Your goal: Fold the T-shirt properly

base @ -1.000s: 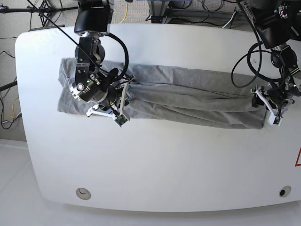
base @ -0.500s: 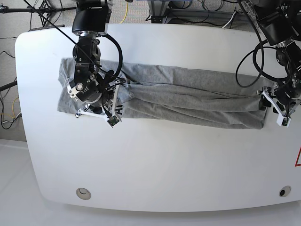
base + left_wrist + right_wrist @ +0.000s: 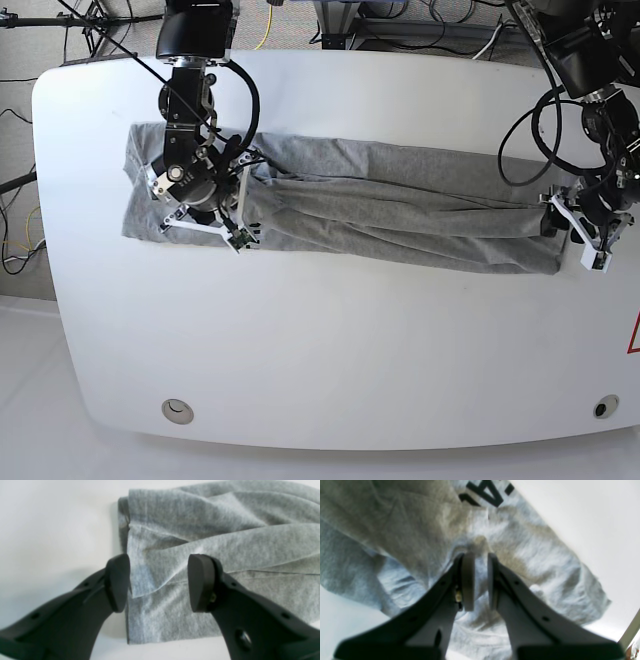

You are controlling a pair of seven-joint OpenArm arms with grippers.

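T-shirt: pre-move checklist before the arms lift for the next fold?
1. Left gripper open over the end edge of the T-shirt: ok.
2. Left gripper holds cloth: not ok, the jaws straddle a loose flap and are not closed.
3. Right gripper pinching cloth: cannot tell; the jaws are nearly shut with grey fabric at the tips, but the grip is unclear.
4. Shirt lying as a long band on the table: ok.
5. Band smooth: not ok, wrinkled and bunched near the right gripper.
6. Lettering tucked inside: not ok, partly exposed.
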